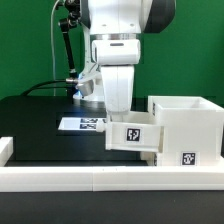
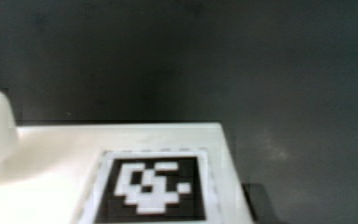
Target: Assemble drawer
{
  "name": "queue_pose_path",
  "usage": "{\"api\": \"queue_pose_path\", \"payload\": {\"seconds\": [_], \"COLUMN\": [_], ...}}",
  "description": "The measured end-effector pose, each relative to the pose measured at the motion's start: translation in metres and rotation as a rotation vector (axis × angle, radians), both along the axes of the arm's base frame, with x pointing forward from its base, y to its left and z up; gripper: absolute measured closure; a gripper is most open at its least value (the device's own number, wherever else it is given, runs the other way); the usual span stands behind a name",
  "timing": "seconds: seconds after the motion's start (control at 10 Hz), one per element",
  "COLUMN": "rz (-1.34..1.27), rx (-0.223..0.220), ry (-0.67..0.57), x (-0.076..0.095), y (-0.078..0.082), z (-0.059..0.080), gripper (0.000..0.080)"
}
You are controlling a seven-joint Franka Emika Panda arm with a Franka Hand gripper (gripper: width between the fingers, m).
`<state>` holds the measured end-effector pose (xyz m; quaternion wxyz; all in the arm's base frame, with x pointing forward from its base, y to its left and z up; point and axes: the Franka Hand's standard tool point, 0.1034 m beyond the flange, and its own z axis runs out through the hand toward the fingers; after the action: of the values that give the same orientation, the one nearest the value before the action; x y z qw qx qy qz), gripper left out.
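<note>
While the arm hangs low over the table (image 1: 40, 110) | gripper hidden behind a white tray (image 1: 133, 134), open or closed: cannot tell | tray sits partway into housing (image 1: 190, 125) at exterior view's right | marker board (image 1: 82, 124) flat beside it | rail (image 1: 100, 178) in front.

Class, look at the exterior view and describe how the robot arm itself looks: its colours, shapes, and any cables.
The arm is glossy white with rounded, cylindrical segments and a dark band at the joint. Its lower end tapers to a white block. Black cables run behind it. No markings are legible.
</note>
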<state>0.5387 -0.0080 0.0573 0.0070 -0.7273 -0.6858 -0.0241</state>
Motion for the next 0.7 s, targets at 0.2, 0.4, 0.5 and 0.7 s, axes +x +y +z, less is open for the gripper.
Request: {"api": "queue_pose_path", "payload": {"seconds": [0.2, 0.4, 0.5, 0.7], "rz": [-0.003, -0.004, -0.004, -0.007], "rx": [0.000, 0.000, 0.001, 0.001], "ry": [0.001, 0.001, 0.002, 0.001], "x": [-0.0005, -0.0005, -0.0007, 0.0003], "y": [-0.0006, -0.0004, 0.0007, 0.0017], "z": [-0.0006, -0.0007, -0.0010, -0.0004], "gripper": [0.0757, 0.0757, 0.0757, 0.0757]}}
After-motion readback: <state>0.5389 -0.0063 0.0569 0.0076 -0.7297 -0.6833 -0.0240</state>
